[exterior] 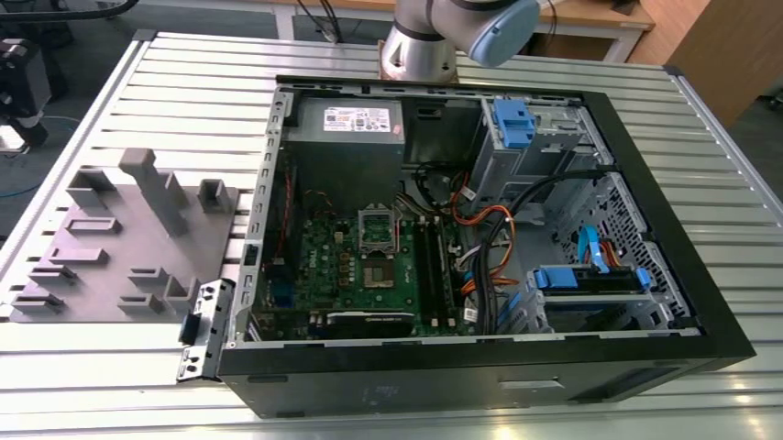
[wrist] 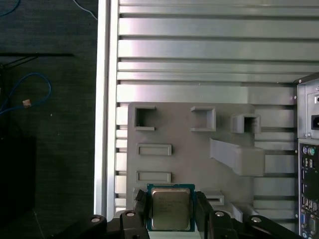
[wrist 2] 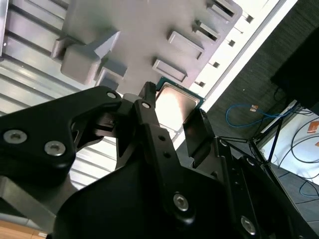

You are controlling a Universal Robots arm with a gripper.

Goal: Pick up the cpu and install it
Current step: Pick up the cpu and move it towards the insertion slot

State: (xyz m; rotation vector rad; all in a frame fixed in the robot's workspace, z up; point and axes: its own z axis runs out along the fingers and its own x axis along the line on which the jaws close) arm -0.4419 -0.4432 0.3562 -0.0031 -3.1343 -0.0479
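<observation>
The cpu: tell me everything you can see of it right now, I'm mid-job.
The cpu is a small flat square chip. It has a silvery-grey metal lid with rounded corners and faint print, set on a thin green rim. In both wrist views it sits between the two black fingers of the gripper, which close on opposite edges, with the lid facing the cameras. Nothing else appears to touch it. It looks held clear above the grey moulded tray, over one edge of it.
</observation>
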